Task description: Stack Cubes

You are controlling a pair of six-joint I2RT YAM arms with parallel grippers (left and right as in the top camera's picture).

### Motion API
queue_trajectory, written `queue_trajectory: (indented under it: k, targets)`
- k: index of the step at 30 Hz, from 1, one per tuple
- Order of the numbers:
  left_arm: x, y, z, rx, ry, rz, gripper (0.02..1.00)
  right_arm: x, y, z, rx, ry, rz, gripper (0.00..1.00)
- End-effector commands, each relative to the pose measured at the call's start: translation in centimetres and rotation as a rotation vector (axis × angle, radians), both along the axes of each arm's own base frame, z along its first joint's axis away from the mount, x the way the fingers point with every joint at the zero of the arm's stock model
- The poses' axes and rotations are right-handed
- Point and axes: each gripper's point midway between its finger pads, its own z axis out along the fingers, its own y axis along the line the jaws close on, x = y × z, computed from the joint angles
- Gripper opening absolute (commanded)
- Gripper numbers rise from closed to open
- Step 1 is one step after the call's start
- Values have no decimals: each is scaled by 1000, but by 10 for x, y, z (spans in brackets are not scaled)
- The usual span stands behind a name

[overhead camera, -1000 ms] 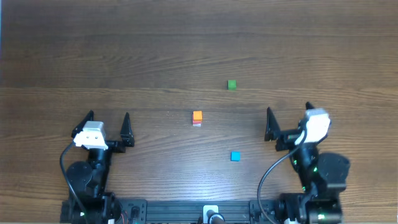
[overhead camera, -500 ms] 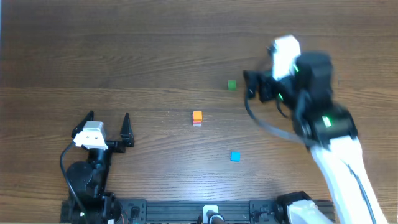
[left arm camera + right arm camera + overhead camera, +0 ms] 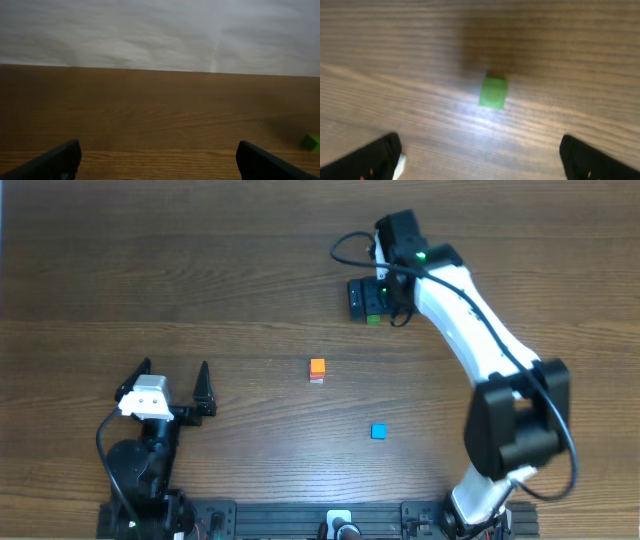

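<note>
While the left gripper [image 3: 175, 372] sits near its base at the table's left, its dark, tapered fingers spread wide with nothing between them, the right arm [image 3: 470, 320] stretches up the table [image 3: 200, 260] to its far side, right of the middle. That arm has a smooth white shell with black joints, and a thin black cable loops off its wrist. The right gripper [image 3: 479, 142] hangs over the green cube [image 3: 493, 92] with its jaws spread wide. In the right wrist view the cube lies on the wood ahead of the two black fingers, in line with the gap between them and touching neither.

The green cube is small, matte and square-faced with soft edges, and it throws a dim shadow on the boards behind it. The table is brown wood veneer with fine grain running in long straight streaks, and a pale sheen falls on it beside the cube.

Near the table's middle lies the orange cube [image 3: 317, 366]. A sliver [image 3: 317, 380] of red and white shows at its near edge, and I cannot tell what that is. The blue cube [image 3: 378, 431] sits alone, nearer the bases and right of the orange one, well apart from it. In the left wrist view a plain white wall [image 3: 160, 30] rises beyond the table's far edge.
</note>
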Motion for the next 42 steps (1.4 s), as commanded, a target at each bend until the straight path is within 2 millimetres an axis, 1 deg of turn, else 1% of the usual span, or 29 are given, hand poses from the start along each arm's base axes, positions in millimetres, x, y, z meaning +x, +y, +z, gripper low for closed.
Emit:
queue_trajectory:
  k: [1,8,16,20,22,24,25,26,32,35,42]
  targets:
    - [0,-1,-1,10,-2,-8,1000,14,5,-15,-62,42,-78,993]
    - [0,-1,-1,10,-2,-8,1000,21,5,-35,-76,63,-93,991]
    - [0,-1,-1,10,-2,-8,1000,18,-3,-63,-105,126,-115,993]
    - [0,-1,-1,10,-2,-8,1000,17,-4,-71,-113,144,-116,993]
    - [0,-1,-1,10,-2,-8,1000,17,-5,-72,-116,140,-117,993]
    - [0,-1,-1,10,-2,-8,1000,19,-5,-71,-117,135,-118,952]
    - [0,-1,-1,10,-2,-8,1000,20,-5,-72,-117,132,-118,897]
    - [0,-1,-1,10,-2,-8,1000,20,-5,-74,-119,132,-119,879]
    - [0,-1,-1,10,-2,-8,1000,20,-6,-79,-131,137,-116,862]
    - [0,-1,-1,10,-2,-8,1000,22,-9,-80,-146,127,-119,774]
    - [0,-1,-1,10,-2,-8,1000,25,-10,-80,-154,114,-122,673]
